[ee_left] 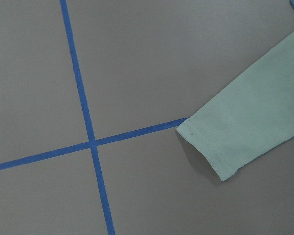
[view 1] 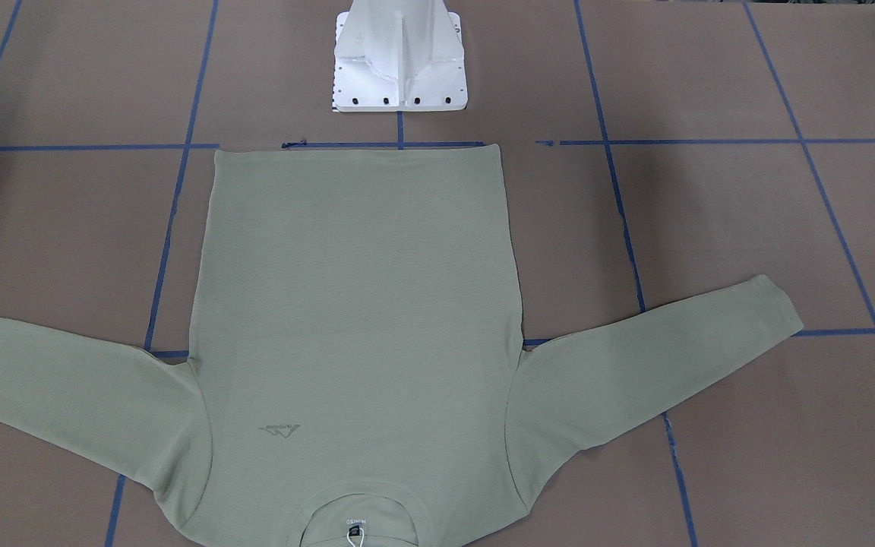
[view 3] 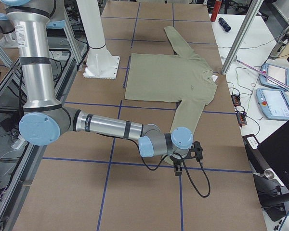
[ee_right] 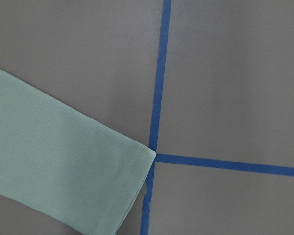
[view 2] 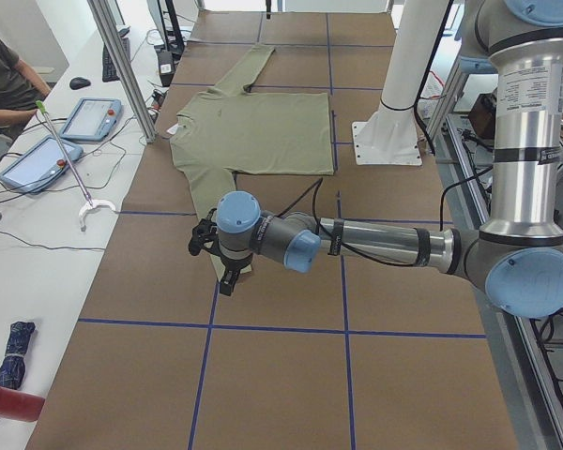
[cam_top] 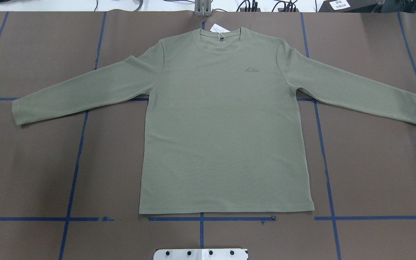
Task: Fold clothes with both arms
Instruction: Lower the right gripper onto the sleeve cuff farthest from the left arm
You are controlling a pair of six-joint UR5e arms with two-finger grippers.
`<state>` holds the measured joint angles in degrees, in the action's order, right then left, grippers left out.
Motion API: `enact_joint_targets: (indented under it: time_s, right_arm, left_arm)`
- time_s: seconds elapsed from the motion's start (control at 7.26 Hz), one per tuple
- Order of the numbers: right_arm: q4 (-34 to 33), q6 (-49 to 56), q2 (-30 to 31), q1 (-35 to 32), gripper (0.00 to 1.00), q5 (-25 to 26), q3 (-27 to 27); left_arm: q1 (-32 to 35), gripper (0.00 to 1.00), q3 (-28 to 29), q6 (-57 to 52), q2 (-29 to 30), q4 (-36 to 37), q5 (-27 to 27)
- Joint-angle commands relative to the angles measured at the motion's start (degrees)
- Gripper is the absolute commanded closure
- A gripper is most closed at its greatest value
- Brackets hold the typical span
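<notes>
The clothes are one pale sage-green long-sleeved shirt [cam_top: 226,137] lying flat and face up on the brown table, both sleeves spread outward, collar and white hang tag [cam_top: 217,28] on the far side. From the front the shirt [view 1: 354,304] shows its hem toward the pedestal. My left gripper [view 2: 216,262] hovers by the near sleeve's cuff [ee_left: 235,132]. My right gripper [view 3: 188,156] hovers by the other cuff [ee_right: 88,181]. Neither wrist view shows any fingers, so I cannot tell whether either gripper is open or shut.
The white pedestal base [view 1: 399,68] stands just behind the hem. Blue tape lines [cam_top: 74,173] grid the table. A person [view 2: 5,75] sits at a side table with tablets [view 2: 89,117]. More screens [view 3: 274,103] line the same side.
</notes>
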<state>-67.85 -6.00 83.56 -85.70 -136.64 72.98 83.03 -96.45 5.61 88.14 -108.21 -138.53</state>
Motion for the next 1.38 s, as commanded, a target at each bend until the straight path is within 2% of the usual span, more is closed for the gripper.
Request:
enact_joint_targets:
  time_s: [0.0,0.14,0.28,0.41,0.55,0.69,1.24]
  right_arm:
    - [6.3,-1.4,-1.6,3.4,0.00,0.4,-4.1]
    - [7.0,-1.4,-1.6,4.7,0.00,0.5,-4.2]
    - [11.8,-1.9,-1.6,6.4,0.00,1.4,-5.3]
    - [17.3,-5.4,-1.6,8.3,0.00,4.3,-7.2]
    - [20.2,-9.3,-1.6,10.4,0.00,5.6,-8.5]
    - [20.2,-9.6,-1.3,11.3,0.00,5.5,-10.3]
    - [19.5,-10.8,-1.5,12.6,0.00,5.4,-10.7]
  left_arm:
    - [-0.5,0.00,2.1,-0.1,0.8,-2.6,-0.2]
    - [-0.6,0.00,3.1,0.3,0.5,-5.5,-0.3]
    - [-0.6,0.00,3.4,0.5,0.5,-6.1,0.0]
    - [-0.6,0.00,3.3,0.5,0.5,-6.1,-0.1]
    - [-0.6,0.00,3.2,0.5,0.5,-6.1,-0.3]
    - [-0.6,0.00,3.2,0.5,0.5,-6.2,-0.4]
    - [-0.6,0.00,2.8,0.4,0.5,-6.2,-0.6]
